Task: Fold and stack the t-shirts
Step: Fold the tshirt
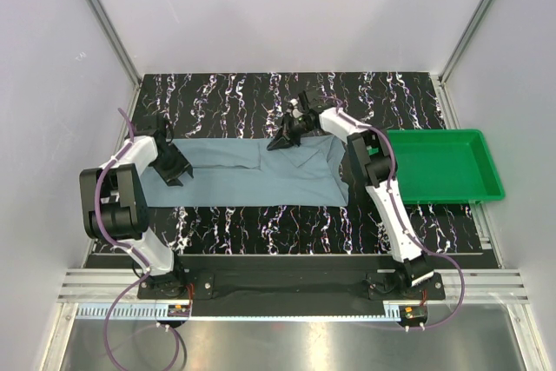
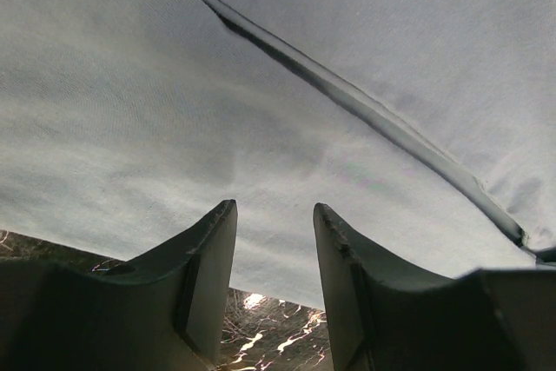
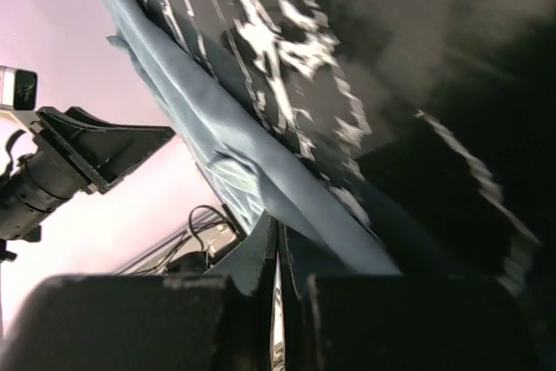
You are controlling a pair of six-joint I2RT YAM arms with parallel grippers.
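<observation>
Roughly early-to-mid stage, by my read: the t-shirt [image 1: 252, 175] is lying as one long flat band stretching between both sets of jaws. It looks folded in lengthwise, but I can't confirm the layers. A crosswise fold and any stacking are looking undone, and no stack or 2nd shirt is showing.

R gripper [image 1: 287, 138] is sitting clenched at the shirt's far edge. In the wrist view a ridge of cloth is running straight into the shut tips, so it's prob pinching that edge.

L gripper [image 1: 174, 167] is sitting at the other end with jaws parted and gripping nothing. Cloth is spreading out just beyond the tips, w/ a fold line or seam crossing further out.

Surface: a black table [image 1: 261, 93] w/ white marbling is showing on both sides of the band. A green tray [image 1: 443, 167] is sitting beyond the R jaws' outer side, apart from the shirt.

Room: plain white walls [image 1: 52, 84] are closing in three sides — a metal rail [image 1: 287, 288] is running along the near edge by the arm bases.
</observation>
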